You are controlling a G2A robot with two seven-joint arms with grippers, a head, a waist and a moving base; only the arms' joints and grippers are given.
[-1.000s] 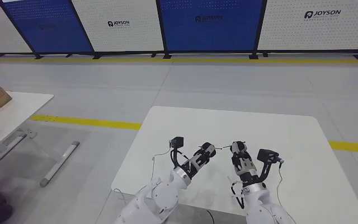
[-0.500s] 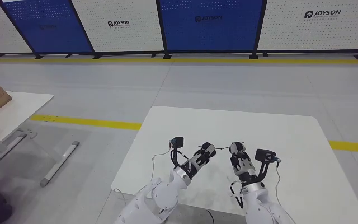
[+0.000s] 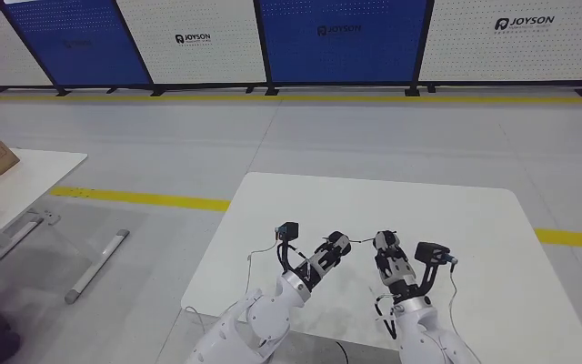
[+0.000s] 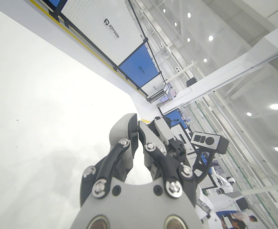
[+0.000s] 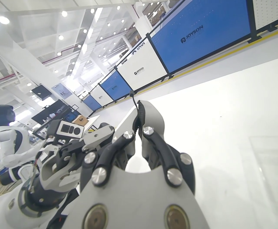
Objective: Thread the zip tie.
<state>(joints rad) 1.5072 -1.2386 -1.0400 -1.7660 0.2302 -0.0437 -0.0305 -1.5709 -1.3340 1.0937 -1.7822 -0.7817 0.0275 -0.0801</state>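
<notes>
Looking down on the white counter (image 3: 473, 218), we see both arms held above its near part, their tips turned toward each other. Our right claw (image 5: 139, 109) is pressed together on the black zip tie (image 5: 134, 100). The strap comes up from between the pads and ends in a small square head just past the fingertips. Our left claw (image 4: 138, 128) is also pressed together, but we cannot tell whether anything sits between its pads. From above, the tie shows as a thin dark line between the two claws.

The counter is plain and matte with rounded corners, and a few tiny dark specks mark it. Around it lies a grey floor (image 3: 273, 136) crossed by a yellow line (image 3: 136, 197). A fence of blue and white panels (image 3: 341, 41) stands on black feet at the far side. A second white table (image 3: 36, 177) stands to the left, and round ceiling lights (image 5: 64, 13) shine overhead.
</notes>
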